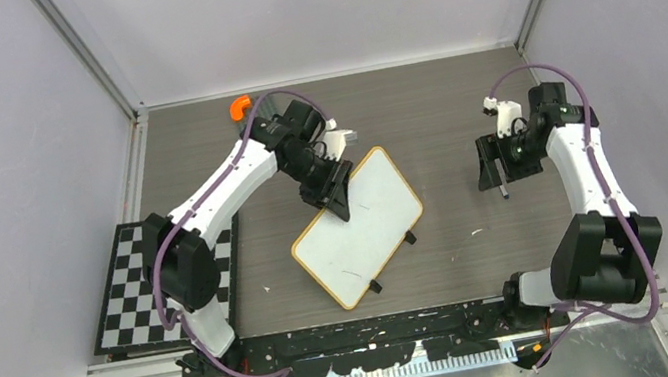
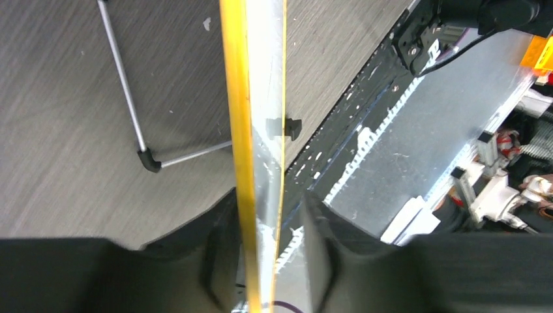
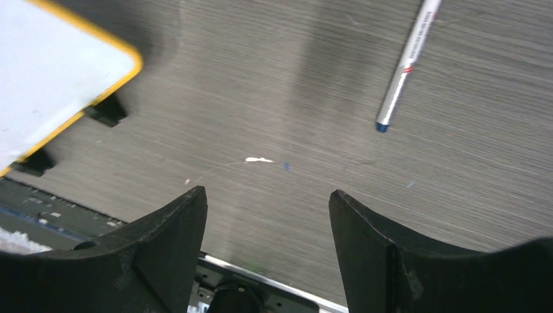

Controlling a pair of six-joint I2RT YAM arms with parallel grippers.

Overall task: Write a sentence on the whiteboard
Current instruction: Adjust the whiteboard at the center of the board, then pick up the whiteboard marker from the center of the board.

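While the whiteboard (image 1: pixel 363 235) sits slanted mid-counter (image 1: pixel 439 111) in the top view, the left gripper (image 1: pixel 337 198) is at its far-left rim. Likely it is steadying or re-angling the board so the other arm can write. No sentence is readable on it, only a couple of faint strokes. The right gripper (image 1: pixel 496 178) hangs over bare counter, well apart from the board. A checkerboard mat (image 1: pixel 139 290) lies at the left and an orange piece (image 1: pixel 239 107) at the far edge, both out of the way. Two black clip feet (image 1: pixel 409 237) stick out on the board's right side.

Left wrist view: the board is edge-on between the jaws, its yellow rim touching one finger (image 2: pixel 218 254). A sliver of background shows beside the other finger, so I cannot tell whether they are clenched or just straddling. A thin metal rod (image 2: pixel 124 85) with a black elbow is part of the board's own stand.

Right wrist view: the jaws are spread with nothing between them. The marker (image 3: pixel 404 65) lies loose on the counter ahead and to one side, blue tip toward the camera. The board corner is off to the left, apart from it. The pen looks to need picking up before any writing, and nothing blocks the reach.
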